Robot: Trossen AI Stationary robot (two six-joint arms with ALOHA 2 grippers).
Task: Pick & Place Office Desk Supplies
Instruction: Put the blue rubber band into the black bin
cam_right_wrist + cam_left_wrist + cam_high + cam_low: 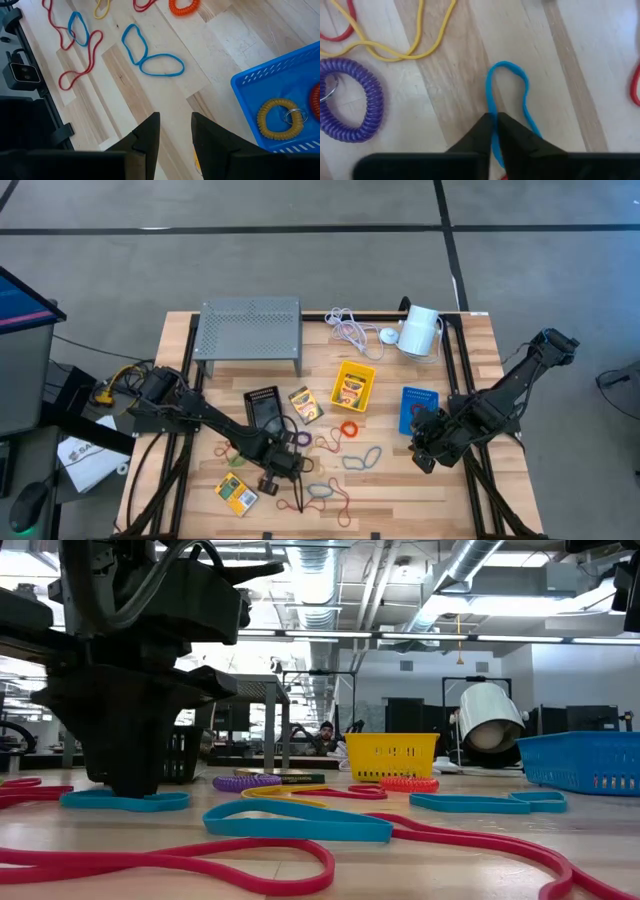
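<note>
While your left end effector [494, 131] sits down on the surface with its fingers pinched almost together on a strand of the blue band [507, 100], you are in the pick step: the grasp looks made, the lift not yet. That band lies flat on the wood just beside the purple coil [351, 100], well on the near side of the black bin [265, 408]. Next you need a straight lift to see whether the thin strand comes with you, then a carry to whichever bin takes bands; I judge a slip likely, the strand being so slim.

Your right end effector [175, 131] waits beside the blue bin [280, 100], fingers apart and holding nothing.

Only the left wrist view shows the pinch itself; the low view shows just the dark bulk of the arm standing on the band. The right wrist view looks into the blue bin, where a yellow coil [278, 118] already lies. The high and low views each give you all three bins, including the yellow bin [353, 385].
</note>
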